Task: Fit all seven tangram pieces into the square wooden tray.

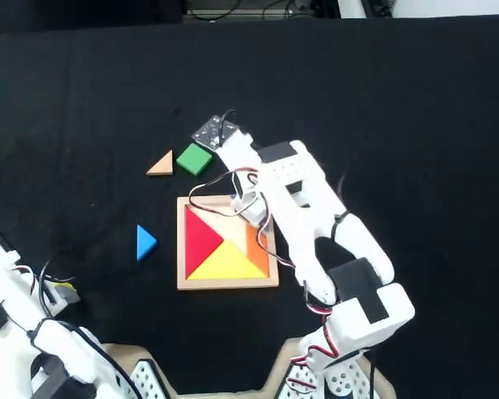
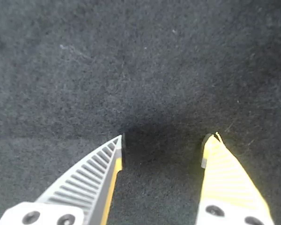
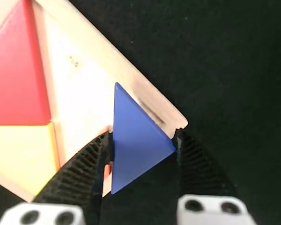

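A black cloth covers the whole table. At the near left, the left gripper hangs over bare cloth with its jaws wide apart and nothing between them. To its right lies a light-blue triangle, just beside the tray's left rim. Farther off, a tan triangle and a green square sit side by side beyond the tray. The square wooden tray already holds a red triangle, a yellow triangle and an orange piece.

Over the tray's far right corner, the right gripper is closed on a dark-blue triangle, pinching it by its long edge and the opposite corner. The triangle overlaps both the rim and the bare tray floor, and whether it touches either cannot be told.

The risk is a release from here. With one part over the rim, the piece would likely land propped and tilted rather than flat. Pressing down could also shove the tray and shift the seated pieces.
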{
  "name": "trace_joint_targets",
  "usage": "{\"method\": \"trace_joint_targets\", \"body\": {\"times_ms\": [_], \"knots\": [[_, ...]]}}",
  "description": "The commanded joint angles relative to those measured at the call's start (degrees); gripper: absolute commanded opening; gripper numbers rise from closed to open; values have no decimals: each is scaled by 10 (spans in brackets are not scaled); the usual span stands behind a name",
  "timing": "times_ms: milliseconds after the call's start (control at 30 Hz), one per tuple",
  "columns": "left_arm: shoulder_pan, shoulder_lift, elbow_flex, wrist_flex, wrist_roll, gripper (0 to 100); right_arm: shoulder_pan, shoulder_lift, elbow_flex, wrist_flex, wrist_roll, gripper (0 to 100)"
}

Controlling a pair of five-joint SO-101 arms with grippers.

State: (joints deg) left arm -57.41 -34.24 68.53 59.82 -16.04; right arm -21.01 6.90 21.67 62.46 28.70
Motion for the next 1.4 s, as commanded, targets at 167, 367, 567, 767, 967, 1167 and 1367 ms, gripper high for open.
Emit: {"method": "trace_joint_targets", "body": {"times_ms": [167, 367, 567, 767, 967, 1167, 1367], "knots": [[7, -11, -1, -6, -3, 277, -8, -3, -1, -8, -3, 237], [7, -11, -1, -6, -3, 277, -8, -3, -1, -8, -3, 279], [7, -11, -1, -6, -3, 277, -8, -3, -4, -9, -3, 268], [7, -11, -1, -6, -3, 277, -10, -2, 15, -46, -3, 170], [7, -11, -1, -6, -3, 277, -23, -3, 25, -52, -3, 167], [7, -11, -1, -6, -3, 277, -23, -8, 25, -47, -4, 167], [7, -11, -1, -6, -3, 277, -24, -8, 19, -47, -25, 167]]}}
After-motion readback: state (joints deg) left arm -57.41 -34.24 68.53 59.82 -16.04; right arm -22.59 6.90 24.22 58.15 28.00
